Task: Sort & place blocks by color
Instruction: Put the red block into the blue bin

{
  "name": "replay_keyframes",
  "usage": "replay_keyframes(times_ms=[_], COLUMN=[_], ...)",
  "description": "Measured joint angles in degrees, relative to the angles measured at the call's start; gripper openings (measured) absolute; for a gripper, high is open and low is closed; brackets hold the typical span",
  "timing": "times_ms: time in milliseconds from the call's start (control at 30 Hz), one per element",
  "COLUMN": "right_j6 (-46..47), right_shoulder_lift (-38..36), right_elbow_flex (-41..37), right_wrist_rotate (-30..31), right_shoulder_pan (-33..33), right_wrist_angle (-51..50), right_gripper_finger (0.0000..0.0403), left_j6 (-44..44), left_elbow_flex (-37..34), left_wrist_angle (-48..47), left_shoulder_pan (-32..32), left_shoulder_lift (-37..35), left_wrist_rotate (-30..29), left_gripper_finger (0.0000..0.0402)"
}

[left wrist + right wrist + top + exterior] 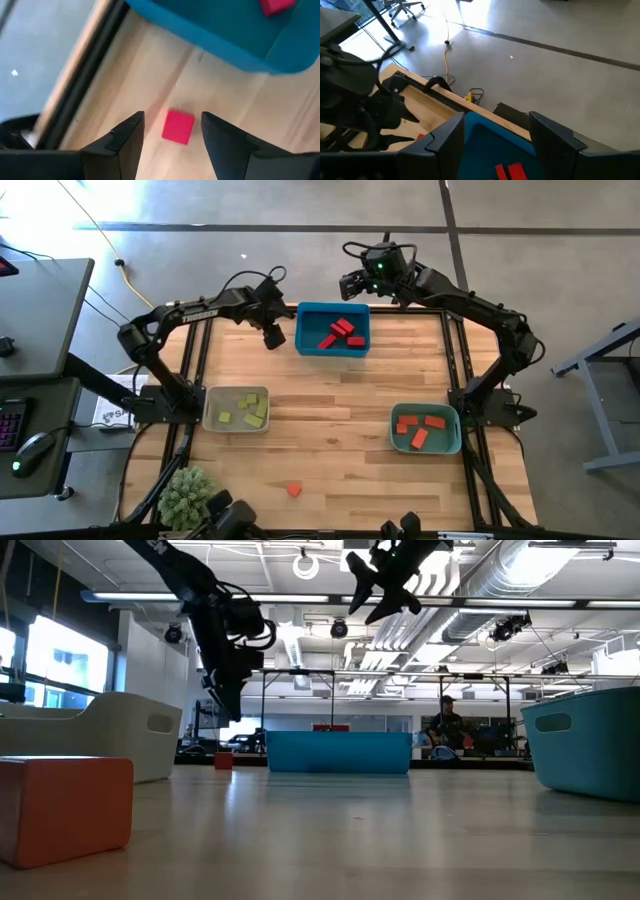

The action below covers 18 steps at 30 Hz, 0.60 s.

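- Red block (178, 126): lone cube on table, just beside blue tray's outer wall, near far-left table edge; sits below left end effector's fingers, not touching either.
- Orange-red block (293, 490): stray, alone on table near front edge, well apart from all trays; looms large at low view's left.
- Blue tray (305, 340): far centre of table; holds several red blocks (340, 333).
- Teal tray (396, 442): right-front; holds orange-red blocks (420, 429).
- Beige tray (210, 420): left-front; holds yellow-green blocks (250, 409).
- Left end effector (172, 131): jaws part open, empty, hanging over red block just left of blue tray.
- Right end effector (350, 283): part open, empty, raised beyond blue tray's far rim; waiting.
- Table (330, 400): light wood; two strays left to sort, by my judgement.
- Plant ball (185, 496): front-left corner, not part of job.
- Risks, judged: block sits close to tray wall, so one finger may strike or shove tray on descent; off-centre close could push cube toward table edge & off; arms near each other over blue tray, poss. clash.
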Motion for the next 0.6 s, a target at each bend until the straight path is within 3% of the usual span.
replay_keyframes(times_ms=[600], right_j6=[2.84], right_shoulder_lift=[0.00], right_elbow_flex=[0.00], right_wrist_rotate=[0.02], right_shoulder_pan=[0.00], right_wrist_angle=[-2.19], right_gripper_finger=[0.0207], left_j6=[1.61], left_elbow_flex=[1.40], left_wrist_angle=[-3.39], left_shoulder_pan=[0.34], left_shoulder_lift=[4.95], left_wrist_rotate=[0.83], left_gripper_finger=[0.0186])
